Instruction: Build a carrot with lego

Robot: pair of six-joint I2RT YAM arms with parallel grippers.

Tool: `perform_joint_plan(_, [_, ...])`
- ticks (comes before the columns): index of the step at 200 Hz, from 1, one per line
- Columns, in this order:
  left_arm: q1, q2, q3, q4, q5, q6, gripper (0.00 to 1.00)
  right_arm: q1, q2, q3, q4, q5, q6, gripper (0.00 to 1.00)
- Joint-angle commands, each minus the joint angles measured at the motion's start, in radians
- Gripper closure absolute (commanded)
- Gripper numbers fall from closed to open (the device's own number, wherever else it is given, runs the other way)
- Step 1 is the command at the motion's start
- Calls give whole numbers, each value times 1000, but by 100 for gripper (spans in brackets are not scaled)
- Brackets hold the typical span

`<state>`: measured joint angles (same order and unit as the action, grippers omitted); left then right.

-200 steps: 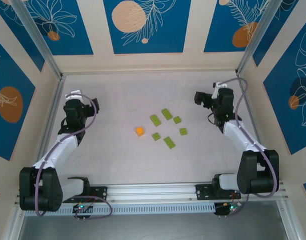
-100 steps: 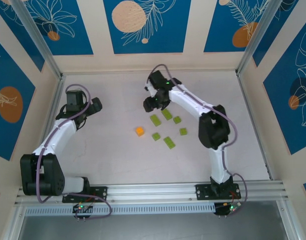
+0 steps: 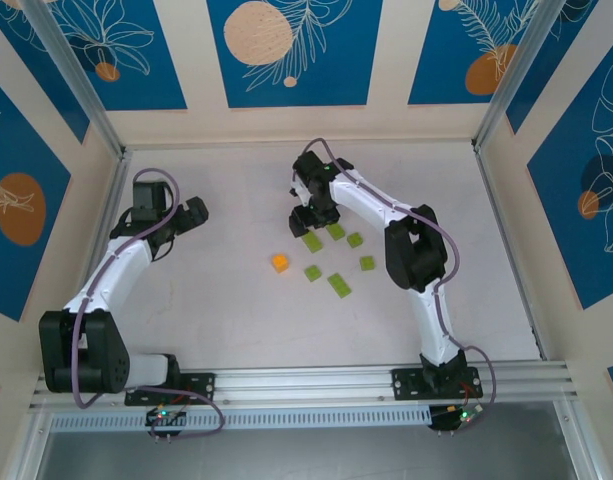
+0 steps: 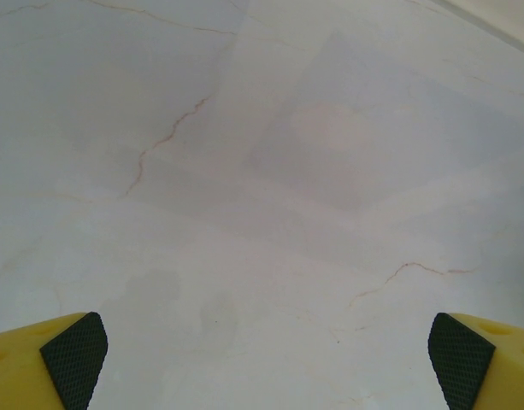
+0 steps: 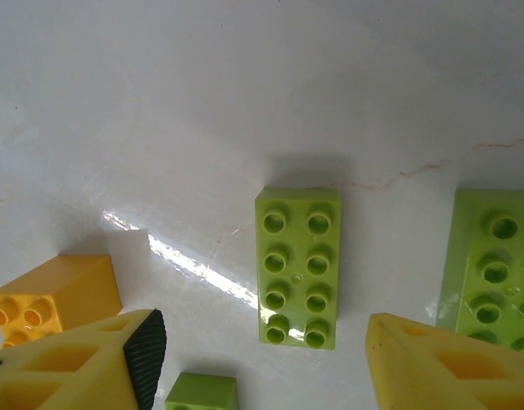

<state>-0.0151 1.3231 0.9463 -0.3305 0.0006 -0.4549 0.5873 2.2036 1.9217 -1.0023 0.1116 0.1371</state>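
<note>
No carrot is built yet, so the job looks to be at its first pick. The lego bricks [image 3: 339,285] lie loose and single at the middle of the worktop [image 3: 226,320]. The right gripper [image 3: 308,220] hangs over the far end of the cluster, half spread and holding nothing. An oblong lime-green brick [image 5: 297,266] lies flat, studs up, between its fingers [image 5: 146,346] and clear of both. The next move, I judge, is to sink straight down and close across that brick's short width. Room there is tight: a second oblong green brick [image 5: 492,273] lies just beside it on one side, the orange block [image 5: 56,299] is near on the other, and a small green brick [image 5: 202,395] sits close to the fingertips. The left gripper [image 4: 262,363] is spread wide over bare worktop, well apart from the cluster. The enclosure walls [image 3: 306,125] stand well away from the bricks.
</note>
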Motion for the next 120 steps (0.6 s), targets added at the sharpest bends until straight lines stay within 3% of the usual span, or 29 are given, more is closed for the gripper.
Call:
perform_joint_plan(1, [14,1,16,-19,19,-1,1,1,31,-19,-10,-43,0,35])
perform_joint_plan(120, [14,3,11,-19,17,6,1,2,83,-31,-10,-30,-16,33])
